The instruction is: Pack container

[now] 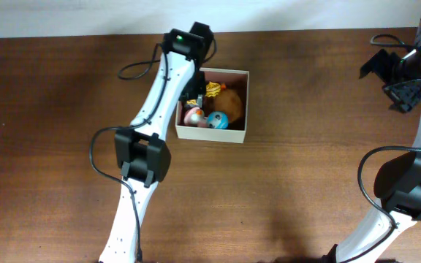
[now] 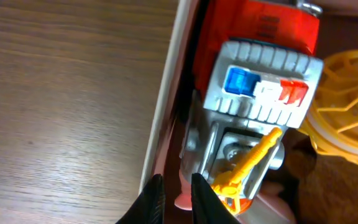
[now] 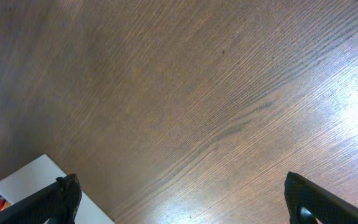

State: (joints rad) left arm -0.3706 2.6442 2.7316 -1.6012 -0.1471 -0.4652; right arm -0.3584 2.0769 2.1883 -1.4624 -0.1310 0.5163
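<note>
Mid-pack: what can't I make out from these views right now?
Overhead: the left arm hides the left gripper and the container's left side.
Left wrist: the fingertips show at the bottom edge; whether they pinch the container wall is unclear.
Right wrist: only a container corner shows, at the edge.

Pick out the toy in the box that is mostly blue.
The round light-blue toy against the robot-side wall of the square cream cardboard box. The others: a pink-and-white toy, a brown rounded toy, a yellow spoked wheel, a red-and-grey toy vehicle.

Cream-walled container (image 1: pixel 212 134), pink-brown inside, holds a red-and-grey toy truck (image 2: pixel 253 87).
</note>
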